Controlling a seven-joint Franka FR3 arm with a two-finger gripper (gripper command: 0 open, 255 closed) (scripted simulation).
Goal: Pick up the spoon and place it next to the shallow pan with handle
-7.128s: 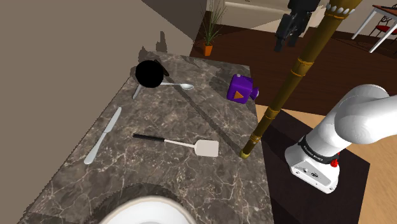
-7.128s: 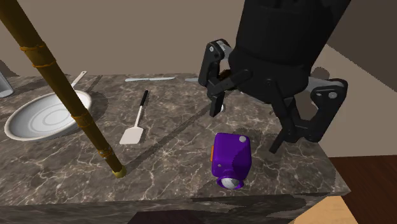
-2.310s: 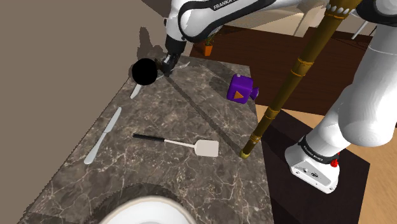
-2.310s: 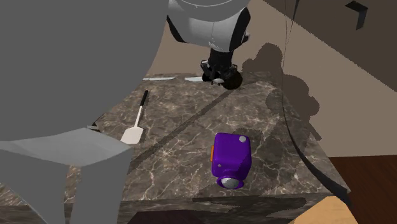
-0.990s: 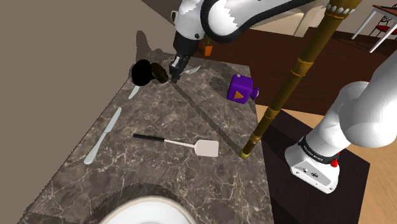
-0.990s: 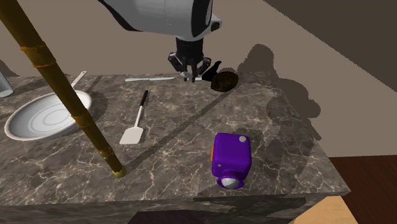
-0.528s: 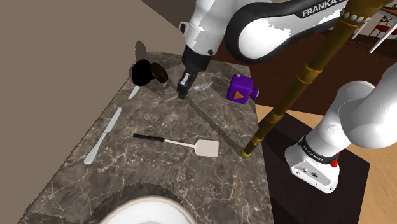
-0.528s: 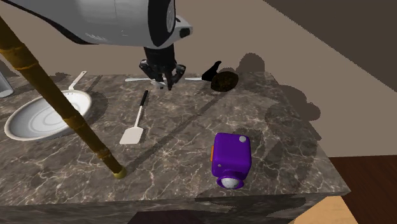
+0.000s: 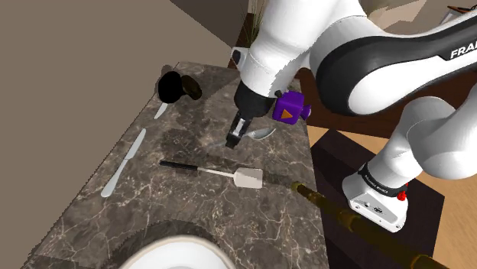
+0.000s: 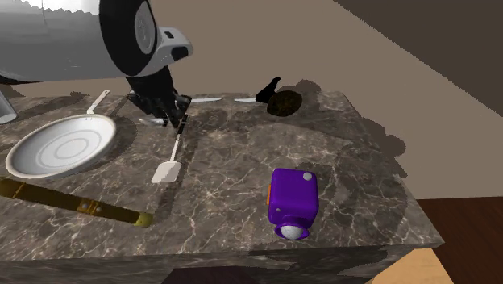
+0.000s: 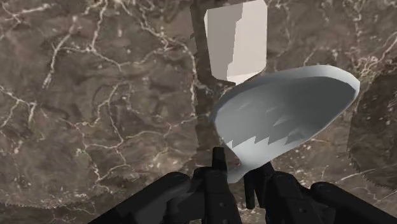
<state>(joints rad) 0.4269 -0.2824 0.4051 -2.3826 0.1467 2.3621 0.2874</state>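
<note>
The carry is under way: the end effector (image 11: 240, 169) has its two black fingers drawn in close around the neck of the grey spoon (image 11: 286, 114), so the spoon is held, its bowl jutting out past the fingertips. In the wrist view the spoon hangs over the marbled counter (image 9: 183, 206), with the pale blade of a spatula (image 11: 235, 41) lying on the stone just beyond it. From the shoulder view the spoon appears lifted clear of the surface, though how high is hard to judge from that angle.

The shallow pan with handle (image 10: 32, 165) sits toward the second exterior view's left, white, ringed inside and holding nothing; its thin handle points away toward the wall. The end effector hangs near that handle, between the pan and the spatula's dark shaft.

What the next move calls for, as I judge it: a short travel toward the pan, then a descent onto bare stone beside the rim, not over the pan itself, since the task asks for next to and not in. The free ground is tight. The spatula lies on one side and a brown jointed pole (image 10: 72, 202) lies across the counter just in front of the pan, so the spot near the handle looks the safest. The fingers should part only once the spoon is low.
</note>
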